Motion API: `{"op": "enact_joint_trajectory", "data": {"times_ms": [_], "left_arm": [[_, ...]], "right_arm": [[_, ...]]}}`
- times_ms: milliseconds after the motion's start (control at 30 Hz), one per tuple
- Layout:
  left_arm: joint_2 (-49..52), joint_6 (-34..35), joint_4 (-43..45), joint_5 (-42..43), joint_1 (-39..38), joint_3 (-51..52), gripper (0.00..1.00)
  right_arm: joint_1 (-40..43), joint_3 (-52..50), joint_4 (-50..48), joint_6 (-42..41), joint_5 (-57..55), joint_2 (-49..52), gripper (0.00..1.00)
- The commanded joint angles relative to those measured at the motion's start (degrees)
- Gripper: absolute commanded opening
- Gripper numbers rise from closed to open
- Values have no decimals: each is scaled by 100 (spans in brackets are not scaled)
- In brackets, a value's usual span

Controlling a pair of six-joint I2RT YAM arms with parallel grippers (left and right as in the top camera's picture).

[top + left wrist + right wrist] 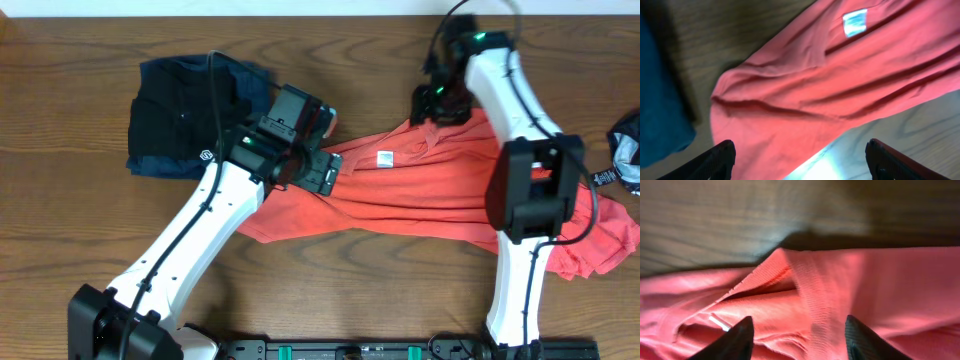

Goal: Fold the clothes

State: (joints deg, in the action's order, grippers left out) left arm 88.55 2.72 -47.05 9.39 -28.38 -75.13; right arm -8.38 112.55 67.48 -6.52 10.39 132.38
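Observation:
A red-orange shirt point(400, 195) lies crumpled across the middle and right of the wooden table, its white neck label point(384, 158) facing up. My left gripper point(322, 172) hovers open over the shirt's left part; the left wrist view shows the cloth point(805, 95) and the label point(855, 22) between and beyond the spread fingers point(800, 157). My right gripper point(438, 105) is half open and closing just above the shirt's collar at the far edge; the ribbed collar point(810, 295) lies between its fingers point(800, 330). Neither holds cloth.
A folded dark navy garment point(185, 115) lies at the back left, also showing as blue cloth in the left wrist view point(660, 100). A black-and-grey item point(628, 150) sits at the right edge. Bare wooden table point(80, 220) lies front left.

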Motion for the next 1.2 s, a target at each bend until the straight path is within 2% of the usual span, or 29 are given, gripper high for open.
{"op": "enact_joint_trajectory", "data": {"times_ms": [0, 133, 233, 467, 633, 733, 800, 967, 1033, 1100, 1167], "left_arm": [[-26, -70, -92, -111, 173, -63, 85], [-26, -72, -94, -111, 297, -63, 85], [-26, -74, -94, -111, 308, -63, 85], [-31, -197, -96, -109, 308, -66, 86], [-387, -197, -227, -111, 308, -129, 86], [-835, -199, -219, -195, 308, -133, 87], [-1067, -199, -236, -448, 308, -133, 92], [-1314, -199, -378, -752, 308, -133, 95], [-1300, -201, -483, -754, 308, -133, 95], [-1296, -201, -544, -752, 308, -133, 95], [-1296, -201, -557, -754, 308, -133, 95]], "right_arm": [[-168, -170, -87, -234, -461, -2, 48], [-245, -188, 31, -374, -807, -4, 38], [-199, -186, 133, -348, -855, -15, 42], [-63, -109, 614, 166, -848, -267, 39], [-190, -114, 1062, 227, -872, -767, 48], [-286, -116, 1119, -127, -1104, -1058, 54], [-299, -127, 1106, -313, -1193, -1097, 55], [-293, -640, 745, -595, -1132, -1043, 56], [-310, -964, 459, -634, -946, -1043, 52], [-358, -1246, 153, -640, -728, -1043, 45], [-402, -1460, -52, -782, -702, -1043, 45]]}}
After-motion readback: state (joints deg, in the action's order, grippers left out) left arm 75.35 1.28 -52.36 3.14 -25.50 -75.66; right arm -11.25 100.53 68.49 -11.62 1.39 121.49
